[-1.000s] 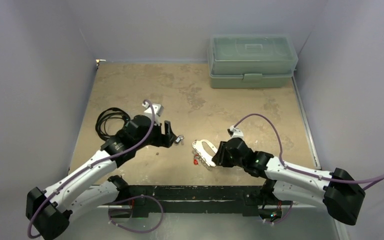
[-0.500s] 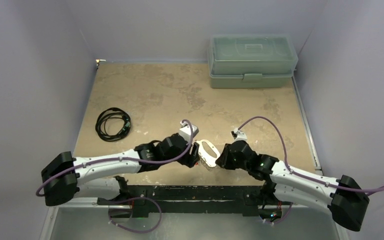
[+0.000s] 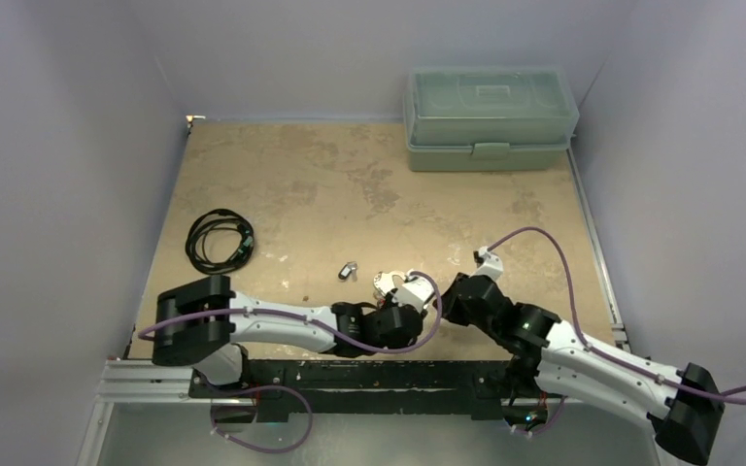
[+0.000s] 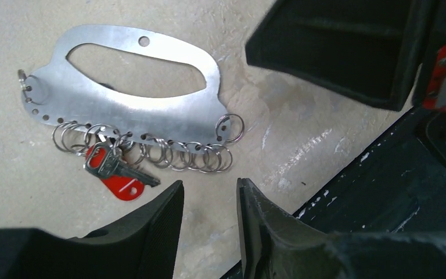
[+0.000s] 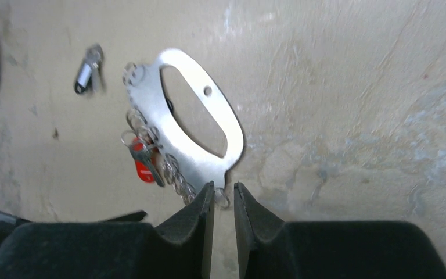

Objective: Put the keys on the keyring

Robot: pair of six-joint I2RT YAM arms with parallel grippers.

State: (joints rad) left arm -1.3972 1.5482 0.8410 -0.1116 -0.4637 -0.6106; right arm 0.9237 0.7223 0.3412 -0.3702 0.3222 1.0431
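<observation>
The keyring (image 4: pixel 122 110), a flat silvery plate with an oval cut-out and a row of small rings, lies on the table. It also shows in the right wrist view (image 5: pixel 171 136) and, partly hidden by my left wrist, in the top view (image 3: pixel 386 282). A red-headed key (image 4: pixel 122 187) and a silvery key (image 4: pixel 113 165) hang on its rings. A dark-headed key (image 5: pixel 87 72) lies loose beyond it, also seen from above (image 3: pixel 349 270). My left gripper (image 4: pixel 209 197) is open and empty just near of the rings. My right gripper (image 5: pixel 224 195) is narrowly open, its tips either side of the plate's end ring.
A black coiled cable (image 3: pixel 219 241) lies at the left. A green lidded box (image 3: pixel 491 116) stands at the back right. The black rail (image 3: pixel 369 374) runs along the near edge, just under my left gripper (image 3: pixel 395 309). My right gripper (image 3: pixel 450 299) is close beside it.
My left arm swung from the loose dark-headed key across to the near edge beside the keyring. My right gripper drew back a little to the right. The keyring stayed put.
</observation>
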